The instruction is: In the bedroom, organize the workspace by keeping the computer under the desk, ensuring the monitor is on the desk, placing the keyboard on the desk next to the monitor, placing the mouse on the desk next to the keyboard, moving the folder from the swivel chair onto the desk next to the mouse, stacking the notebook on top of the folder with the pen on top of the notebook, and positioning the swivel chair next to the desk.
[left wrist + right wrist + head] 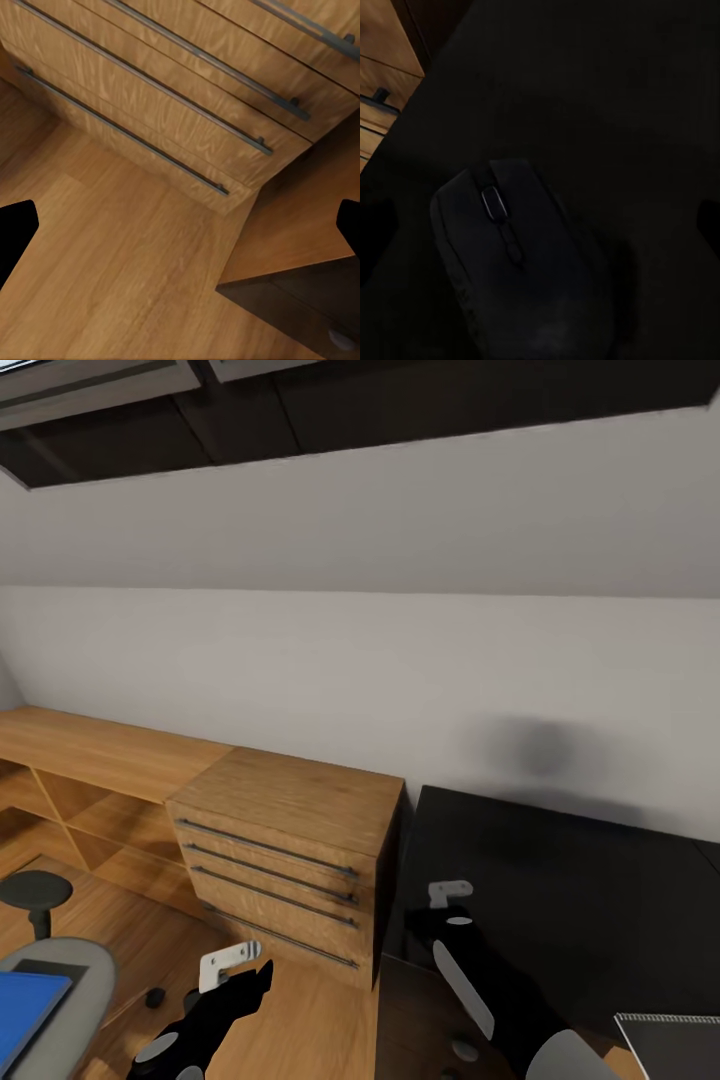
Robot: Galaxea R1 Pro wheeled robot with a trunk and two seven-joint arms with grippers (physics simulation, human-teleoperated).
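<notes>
The black counter (560, 880) fills the lower right of the head view, standing flush beside a light wood drawer unit (290, 850) with long metal bar handles. The right hand (450, 905) hangs over the counter's left end, near the edge that meets the drawer unit. In the right wrist view its dark fingertips (709, 225) sit wide apart with nothing between them, and the black mouse (521, 262) lies on the counter just below. The left hand (235, 965) hovers over the wood plank floor (112, 262) in front of the lowest drawer, likewise spread open and empty. At the lower left the grey swivel chair (75, 980) carries the blue folder (25, 1010) on its seat. A dark notebook (675, 1045) lies at the counter's near right edge.
</notes>
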